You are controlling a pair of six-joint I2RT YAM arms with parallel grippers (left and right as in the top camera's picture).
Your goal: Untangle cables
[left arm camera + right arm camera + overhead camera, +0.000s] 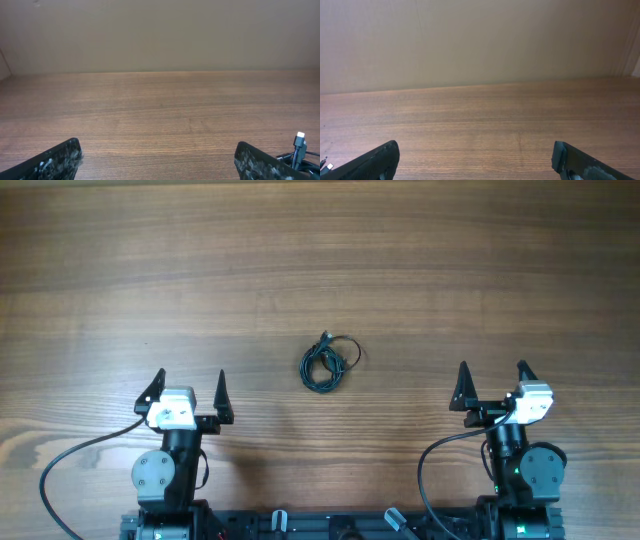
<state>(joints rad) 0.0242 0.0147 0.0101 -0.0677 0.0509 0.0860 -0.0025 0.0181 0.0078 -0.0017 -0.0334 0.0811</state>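
End effectors (190, 375) (492, 367), two, spread; cables (330, 364), one coil

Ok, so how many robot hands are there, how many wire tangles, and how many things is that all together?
Robot hands: 2, the left hand and the right hand, both open and empty.
Wire tangles: 1, the cables in one dark knotted coil; the strands are too thin to count.
Total: 3
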